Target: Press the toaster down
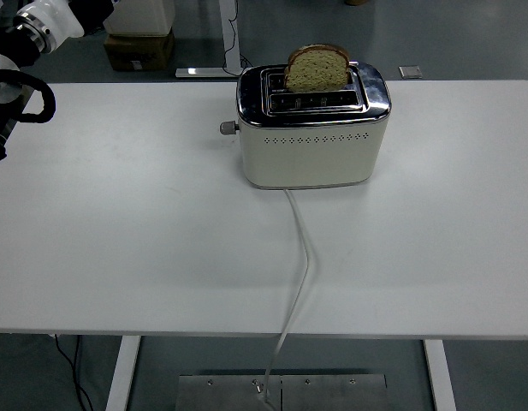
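Note:
A cream toaster with a chrome top stands at the back middle of the white table. A slice of brown bread sticks up out of its rear slot. The toaster's lever knob juts from its left end and sits high. My left arm shows only at the top left corner, off the table's edge and far from the toaster. Its hand is cut off by the picture's edge. My right arm is not in view.
The toaster's white cord runs from its front forward over the table's near edge. On the floor behind the table are a cardboard box and a table base.

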Motion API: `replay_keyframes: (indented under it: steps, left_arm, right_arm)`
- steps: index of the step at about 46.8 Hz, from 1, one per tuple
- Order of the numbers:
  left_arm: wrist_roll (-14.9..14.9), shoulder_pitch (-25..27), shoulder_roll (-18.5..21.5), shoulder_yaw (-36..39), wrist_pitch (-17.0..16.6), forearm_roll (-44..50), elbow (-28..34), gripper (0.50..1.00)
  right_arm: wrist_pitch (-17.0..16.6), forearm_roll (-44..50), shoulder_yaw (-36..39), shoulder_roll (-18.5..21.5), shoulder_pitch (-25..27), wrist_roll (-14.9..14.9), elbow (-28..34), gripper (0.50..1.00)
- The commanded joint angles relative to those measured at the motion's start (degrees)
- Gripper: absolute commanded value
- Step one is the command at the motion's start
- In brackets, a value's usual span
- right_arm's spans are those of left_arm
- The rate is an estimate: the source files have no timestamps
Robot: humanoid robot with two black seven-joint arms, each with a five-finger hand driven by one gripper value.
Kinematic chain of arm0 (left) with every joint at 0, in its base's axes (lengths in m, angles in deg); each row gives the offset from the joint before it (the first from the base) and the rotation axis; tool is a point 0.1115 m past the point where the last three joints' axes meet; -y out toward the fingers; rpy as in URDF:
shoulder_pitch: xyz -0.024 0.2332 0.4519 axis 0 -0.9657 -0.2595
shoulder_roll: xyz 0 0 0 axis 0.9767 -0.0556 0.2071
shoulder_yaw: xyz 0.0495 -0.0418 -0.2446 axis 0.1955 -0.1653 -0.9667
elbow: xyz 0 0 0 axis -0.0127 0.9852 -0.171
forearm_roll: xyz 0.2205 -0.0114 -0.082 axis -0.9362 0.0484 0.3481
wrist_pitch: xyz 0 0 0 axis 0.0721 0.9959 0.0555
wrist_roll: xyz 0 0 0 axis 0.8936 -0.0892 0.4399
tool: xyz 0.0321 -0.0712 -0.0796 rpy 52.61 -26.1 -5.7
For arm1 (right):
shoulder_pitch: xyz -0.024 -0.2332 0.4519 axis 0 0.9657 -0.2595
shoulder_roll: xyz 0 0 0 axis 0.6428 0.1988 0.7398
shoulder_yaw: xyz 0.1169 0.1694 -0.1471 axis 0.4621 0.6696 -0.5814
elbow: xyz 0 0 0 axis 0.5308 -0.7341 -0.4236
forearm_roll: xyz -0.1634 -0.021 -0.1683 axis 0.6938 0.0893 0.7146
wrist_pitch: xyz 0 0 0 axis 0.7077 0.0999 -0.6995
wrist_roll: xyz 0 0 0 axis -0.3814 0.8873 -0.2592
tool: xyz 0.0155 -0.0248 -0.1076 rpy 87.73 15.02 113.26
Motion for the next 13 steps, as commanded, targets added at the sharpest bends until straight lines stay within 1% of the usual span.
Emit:
replay_keyframes:
  steps: [1,6,13]
  left_arm:
    - [-0.02,-2.98,-0.01,-3.61,0.02,1.71,-0.10,1.000]
    - [-0.02,-6.32,-0.45,-8.28,-0.42,1.80,-0.10,1.000]
    - [-0.02,-9.13,-0.89,-8.72,-3.14,1.44,-0.19,1.000]
  right_arm:
    - [0.00,-0.02,0.03,0.00,0.00,-0.01,0.05,0.998]
    - [0.00,-0.02,0.03,0.00,0.00,-0.01,0.05,0.998]
    - [0.00,-0.02,0.03,0.00,0.00,0.08,0.05,0.998]
